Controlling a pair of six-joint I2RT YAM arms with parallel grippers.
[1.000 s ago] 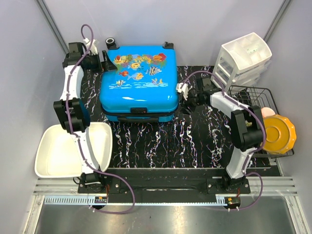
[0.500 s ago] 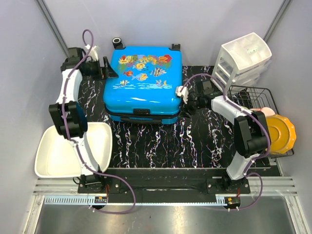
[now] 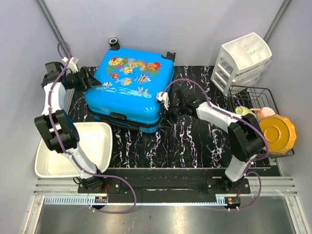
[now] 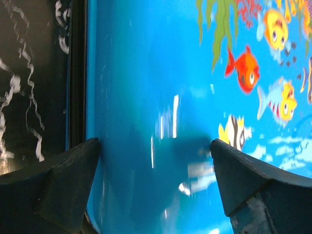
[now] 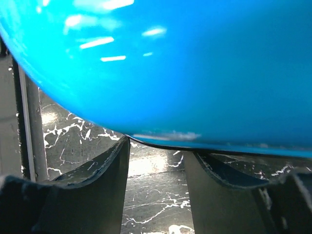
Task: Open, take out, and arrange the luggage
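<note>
There it is: the big bright-blue hard-shell suitcase (image 3: 127,90) with the fish print lies flat and shut on the black white-veined mat (image 3: 190,141). It sits skewed, far and left of centre. The left gripper (image 3: 91,80) sits at its left edge with the jaws spread wide, released, and blue shell fills the space beyond its fingers. The right gripper (image 3: 166,103) is tucked against the right near corner, fingers partly apart under the shell's rim, nothing clamped. A white plastic tub (image 3: 58,156) sits near left and a white drawer unit (image 3: 241,61) far right.
</note>
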